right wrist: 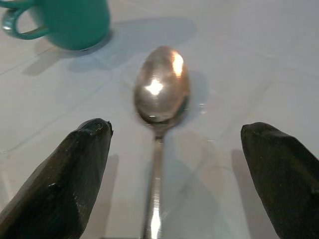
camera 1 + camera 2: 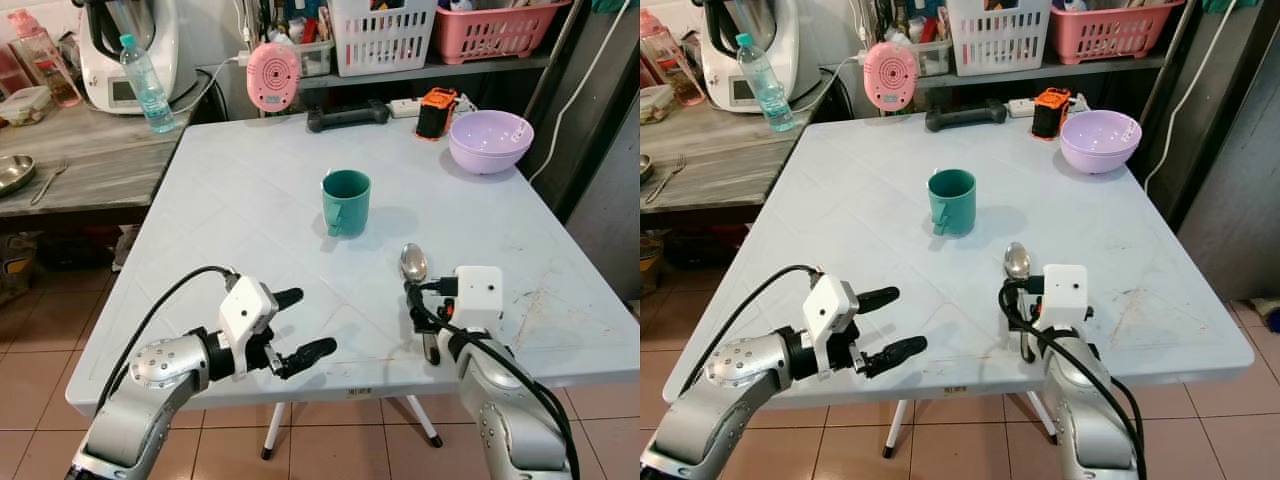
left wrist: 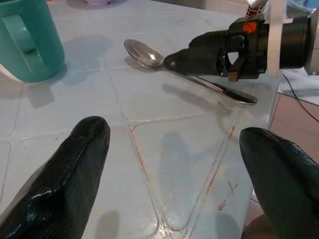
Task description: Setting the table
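A metal spoon (image 2: 413, 264) lies on the white table (image 2: 250, 200) near its front edge, bowl end pointing away from me. My right gripper (image 1: 175, 128) is open and straddles the spoon's handle, one finger on each side, low over the table. A teal mug (image 2: 346, 201) stands upright in the middle of the table, just beyond the spoon. At the far right corner sits a lilac bowl (image 2: 490, 140). My left gripper (image 2: 312, 322) is open and holds nothing, hovering at the front edge to the left of the spoon.
Along the table's back edge are a pink round device (image 2: 273, 75), a black bar-shaped object (image 2: 347, 116) and an orange-black gadget (image 2: 436, 112). A wooden counter (image 2: 90, 160) on the left holds a water bottle (image 2: 146, 85) and a fork (image 2: 48, 182). Baskets stand on a rear shelf.
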Tool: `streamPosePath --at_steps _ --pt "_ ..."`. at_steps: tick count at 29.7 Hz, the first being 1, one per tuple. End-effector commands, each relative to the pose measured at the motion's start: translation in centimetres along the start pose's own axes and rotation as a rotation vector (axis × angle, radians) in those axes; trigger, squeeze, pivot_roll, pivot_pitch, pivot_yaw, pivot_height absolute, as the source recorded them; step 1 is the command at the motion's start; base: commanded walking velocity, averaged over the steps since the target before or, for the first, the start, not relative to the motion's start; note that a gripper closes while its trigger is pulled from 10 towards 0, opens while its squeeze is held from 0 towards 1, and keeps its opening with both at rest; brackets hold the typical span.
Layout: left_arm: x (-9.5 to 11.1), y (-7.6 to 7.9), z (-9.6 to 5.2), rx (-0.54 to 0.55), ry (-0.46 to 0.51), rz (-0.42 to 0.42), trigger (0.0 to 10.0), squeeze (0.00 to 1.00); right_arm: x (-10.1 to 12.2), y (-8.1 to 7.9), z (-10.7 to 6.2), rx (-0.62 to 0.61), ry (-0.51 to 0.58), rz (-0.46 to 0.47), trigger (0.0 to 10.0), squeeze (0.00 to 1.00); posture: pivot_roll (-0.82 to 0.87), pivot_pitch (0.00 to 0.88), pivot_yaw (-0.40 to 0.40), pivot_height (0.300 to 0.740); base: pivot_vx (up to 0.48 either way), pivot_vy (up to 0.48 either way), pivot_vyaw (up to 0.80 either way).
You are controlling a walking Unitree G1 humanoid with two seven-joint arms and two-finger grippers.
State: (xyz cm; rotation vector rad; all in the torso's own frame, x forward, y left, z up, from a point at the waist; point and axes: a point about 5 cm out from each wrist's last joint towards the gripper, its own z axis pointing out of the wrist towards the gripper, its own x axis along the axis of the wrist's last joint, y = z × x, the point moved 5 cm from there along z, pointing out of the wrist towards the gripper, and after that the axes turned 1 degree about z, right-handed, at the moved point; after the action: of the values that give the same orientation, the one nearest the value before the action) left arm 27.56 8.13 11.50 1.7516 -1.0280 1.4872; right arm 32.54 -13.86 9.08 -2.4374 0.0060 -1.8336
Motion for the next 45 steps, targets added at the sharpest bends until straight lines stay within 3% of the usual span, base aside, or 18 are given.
streamPosePath --at_steps 1,12,21,28,29,30,31,33,45 --pt "0.6 -0.3 -0.2 0.003 0.008 0.014 10.0 0.0 -0.3 -1.3 0.4 0.052 -0.028 0.002 10.0 0.0 0.02 0.075 0.086 0.74 0.0 0.0 0.0" --pt "0.7 0.0 -0.2 0.008 0.01 0.005 10.0 0.0 -3.1 -1.3 0.8 0.044 -0.159 0.036 10.0 0.0 0.03 0.072 0.08 0.74 0.0 0.0 0.0" --pt "0.6 0.1 -0.1 -0.002 0.007 0.004 10.0 0.0 -2.3 -0.8 0.7 -0.029 -0.12 0.144 10.0 0.0 0.03 0.072 0.087 0.74 0.0 0.0 0.0" --pt "0.6 0.2 -0.1 -0.009 0.004 0.005 10.0 0.0 -2.2 -0.8 0.3 -0.058 -0.121 0.09 10.0 0.0 0.02 0.073 0.095 0.74 0.0 0.0 0.0" --pt "0.6 0.2 0.0 -0.009 0.004 0.005 10.0 0.0 -2.4 -0.8 0.2 -0.064 -0.13 0.086 9.3 0.0 0.02 0.074 0.096 0.74 0.0 0.0 0.0" --pt "0.6 0.2 0.0 -0.01 0.003 0.005 10.0 0.0 -2.5 -0.8 0.1 -0.07 -0.138 0.087 7.9 0.0 0.02 0.074 0.096 0.74 0.0 0.0 0.0" --pt "0.6 0.3 0.0 -0.012 0.003 0.006 10.0 0.0 -2.7 -0.8 0.0 -0.072 -0.143 0.09 4.1 0.0 0.02 0.075 0.098 0.74 0.0 0.0 0.0" --pt "0.6 0.3 0.0 -0.016 0.004 0.003 10.0 0.0 -2.9 -0.7 -0.3 -0.084 -0.157 0.084 0.0 0.0 0.02 0.076 0.099 0.74 0.0 0.0 0.0" --pt "0.5 0.4 0.1 -0.022 0.0 0.003 10.0 0.0 -2.7 0.5 -1.4 -0.142 -0.146 0.084 0.0 0.0 0.02 0.079 0.103 0.74 0.0 0.0 0.0"
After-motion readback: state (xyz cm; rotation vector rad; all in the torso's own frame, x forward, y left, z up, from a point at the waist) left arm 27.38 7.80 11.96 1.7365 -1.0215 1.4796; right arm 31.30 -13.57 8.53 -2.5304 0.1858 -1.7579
